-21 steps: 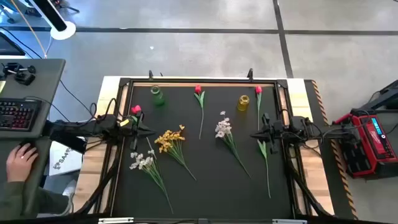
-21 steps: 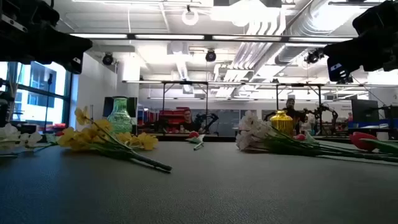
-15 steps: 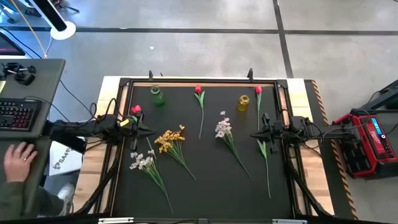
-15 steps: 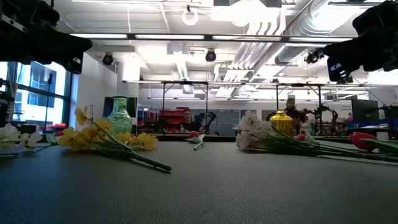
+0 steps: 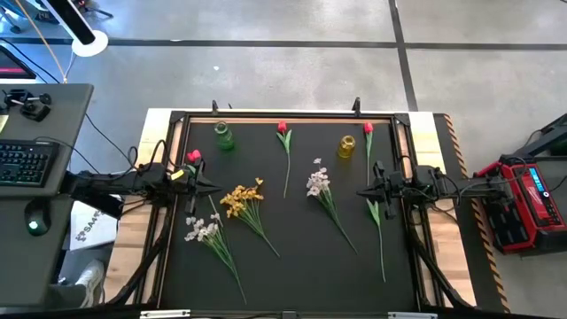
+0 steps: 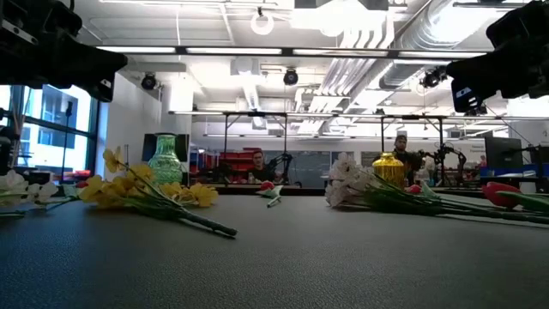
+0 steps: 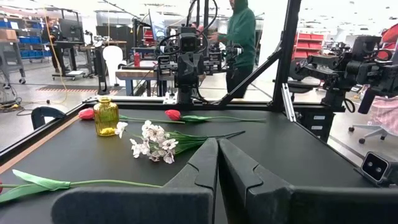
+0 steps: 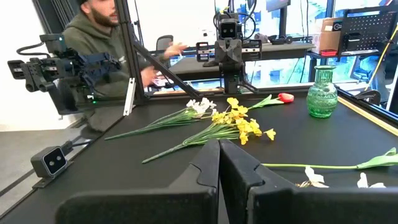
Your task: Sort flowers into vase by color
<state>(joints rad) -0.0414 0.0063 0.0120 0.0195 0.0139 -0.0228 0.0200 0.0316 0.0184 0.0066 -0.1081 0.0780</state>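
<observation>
Flowers lie flat on the black table. Red tulips lie at the far middle [image 5: 283,128], far right [image 5: 368,129] and far left [image 5: 192,157]; a further tulip's stem [image 5: 381,244] runs toward the near right. A yellow spray [image 5: 242,199] and two white sprays [image 5: 317,182] [image 5: 202,230] lie between. A green vase [image 5: 223,136] and a yellow vase [image 5: 346,146] stand at the back. My left gripper [image 5: 211,186] is shut and empty at the left edge, beside the left tulip. My right gripper [image 5: 361,192] is shut and empty at the right, above the stem.
A black frame [image 5: 177,115] rims the table on all sides. A person [image 8: 93,37] sits beyond the table's left side, by a desk with a keyboard [image 5: 22,164]. A red device [image 5: 523,199] sits on the floor to the right.
Both arms have kept still. A person's hand at the desk left of the table has drawn back out of the high view.
</observation>
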